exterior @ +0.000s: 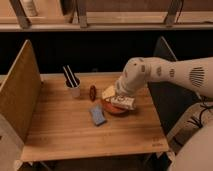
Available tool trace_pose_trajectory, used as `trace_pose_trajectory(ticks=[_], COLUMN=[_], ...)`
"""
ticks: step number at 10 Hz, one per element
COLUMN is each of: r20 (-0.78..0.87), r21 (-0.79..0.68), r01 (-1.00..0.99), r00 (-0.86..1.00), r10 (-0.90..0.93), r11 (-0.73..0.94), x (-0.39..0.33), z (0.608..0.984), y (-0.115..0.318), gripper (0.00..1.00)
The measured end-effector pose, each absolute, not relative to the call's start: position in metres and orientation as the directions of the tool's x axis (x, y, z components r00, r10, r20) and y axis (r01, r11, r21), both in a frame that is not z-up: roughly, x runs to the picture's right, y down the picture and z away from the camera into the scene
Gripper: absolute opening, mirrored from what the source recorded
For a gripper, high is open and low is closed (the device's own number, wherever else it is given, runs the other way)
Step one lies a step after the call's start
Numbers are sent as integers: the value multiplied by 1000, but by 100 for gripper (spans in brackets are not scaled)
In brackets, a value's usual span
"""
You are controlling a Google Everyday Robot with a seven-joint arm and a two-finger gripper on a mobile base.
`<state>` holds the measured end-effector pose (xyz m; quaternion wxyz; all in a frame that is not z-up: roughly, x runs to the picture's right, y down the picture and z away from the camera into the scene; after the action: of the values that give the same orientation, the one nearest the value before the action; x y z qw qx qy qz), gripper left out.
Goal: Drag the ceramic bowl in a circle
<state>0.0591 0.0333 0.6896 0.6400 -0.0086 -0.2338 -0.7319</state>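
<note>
1. Shallow, round, glossy reddish-brown ceramic bowl (113,110), sitting upright on the surface (60,132), right of centre.
2. Mostly hidden beneath the pincer (123,102), which is high over its far-right part.
3. Only the near-left rim showing.

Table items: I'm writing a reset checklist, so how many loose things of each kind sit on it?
1 ceramic bowl
1 white cup, with black sticks in it
1 blue flat item
1 dark red-brown upright object
1 pale yellow item
Total: 5
The tool is high over the ceramic bowl.
</note>
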Motion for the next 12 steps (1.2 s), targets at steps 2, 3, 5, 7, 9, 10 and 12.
trace_pose_trajectory(ticks=[2,3,5,7,9,10,12], r20=[311,314,301,289,265,253,233], r21=[317,301,278,290,348,389,448], r01=[944,948,954,948,923,904,874], r00=[-193,-200,-199,-219,-266,-288,-317], r10=[-931,-928,-933,-932,-927,-924,-919], r11=[-90,-102,-114,-133,-165,-176,-188], x=[65,70,83,93,94,92,89], z=[695,700,706,705,697,689,677], y=[35,37,33,27,8,-5,-24], gripper=[80,80,80,80,80,80,80])
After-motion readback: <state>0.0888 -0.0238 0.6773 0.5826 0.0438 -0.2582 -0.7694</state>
